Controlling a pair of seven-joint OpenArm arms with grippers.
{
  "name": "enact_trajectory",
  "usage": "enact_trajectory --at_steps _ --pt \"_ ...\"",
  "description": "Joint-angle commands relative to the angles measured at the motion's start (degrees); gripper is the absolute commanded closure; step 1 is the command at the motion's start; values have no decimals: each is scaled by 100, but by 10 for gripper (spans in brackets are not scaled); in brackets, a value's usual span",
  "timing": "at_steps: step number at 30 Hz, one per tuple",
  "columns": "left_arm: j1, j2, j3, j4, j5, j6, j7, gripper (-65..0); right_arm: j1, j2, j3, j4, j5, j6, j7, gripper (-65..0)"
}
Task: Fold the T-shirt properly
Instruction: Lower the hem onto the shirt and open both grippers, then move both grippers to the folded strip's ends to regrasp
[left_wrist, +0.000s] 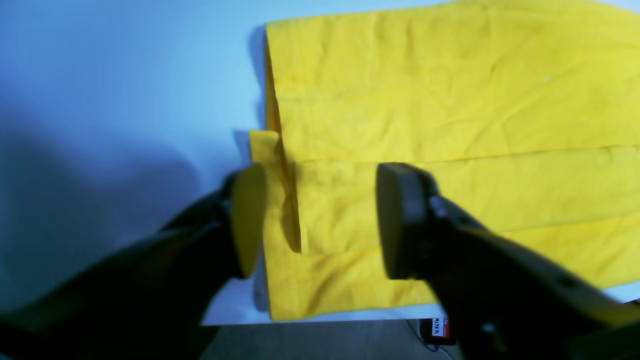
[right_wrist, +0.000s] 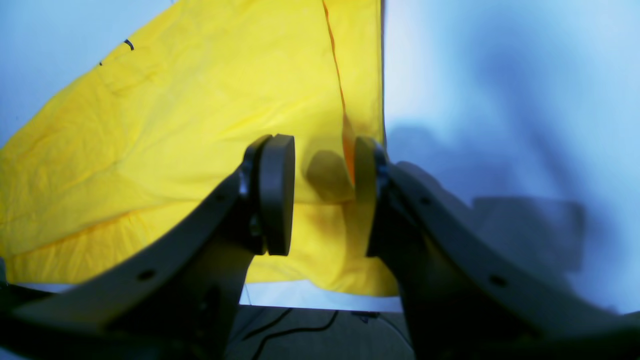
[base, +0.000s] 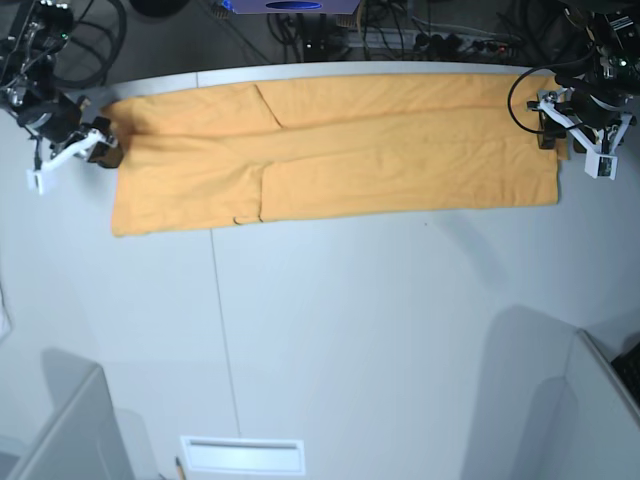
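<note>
Along white table's (base: 330, 330) far edge, folded T-shirt (base: 340, 155) lying flat; cables (base: 330, 25) beyond; left gripper (left_wrist: 320, 220) and right gripper (right_wrist: 324, 195) both parted at shirt's ends.

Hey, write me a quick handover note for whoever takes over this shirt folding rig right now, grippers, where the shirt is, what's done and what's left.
Left gripper: fingers apart, over one short end of the T-shirt, holding nothing.
Right gripper: fingers apart at the opposite short end, straddling the fabric edge, not clamped.
T-shirt: lies flat as a long narrow band along the far side of the table, with overlapping layers showing, sleeves tucked in.
Done: lengthwise folds appear in place.
Left: probably fold the band across its length into a compact stack, then smooth it.
</note>
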Motion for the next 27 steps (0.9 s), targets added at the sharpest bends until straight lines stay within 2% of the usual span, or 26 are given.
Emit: enact_trajectory --at_steps 1,5,6,8,9,10,12,16,19,22,24,27 --pt "-21 -100 -63 100 -52 -6 -110 -398 31 109 30 111 83 40 88 -195" --pt "-232 -47 -28 118 -78 -6 -84 -410 119 92 13 111 109 40 79 -188" --pt "-302 50 -19 92 -78 -6 -84 -410 136 92 -14 111 109 49 88 -162" --pt "-451 287 -19 65 -43 -6 -102 -372 233 92 -225 102 109 49 88 -45" --pt "-513 349 -19 48 -34 11 -102 -318 260 92 -313 93 109 49 88 0" --pt "-574 401 -19 4 -34 20 -102 -230 277 92 -392 67 109 49 88 0" --pt "-636 445 -19 -111 -34 20 -110 -15 277 -23 -532 67 100 49 88 0" --pt "-671 445 -28 -550 133 20 -128 0 277 -181 -629 67 83 49 88 0" --pt "-724 577 42 -875 704 29 -225 0 277 -242 -638 -83 74 40 88 0" --pt "-689 753 201 -1042 1416 29 -691 0 312 -251 -638 -443 74 40 97 0" --pt "-706 876 324 -1245 1865 29 -998 0 400 -251 -638 -654 -137 40 176 0" --pt "-856 938 420 -1702 2383 29 -1174 0 550 -313 -638 -839 -805 40 413 0"
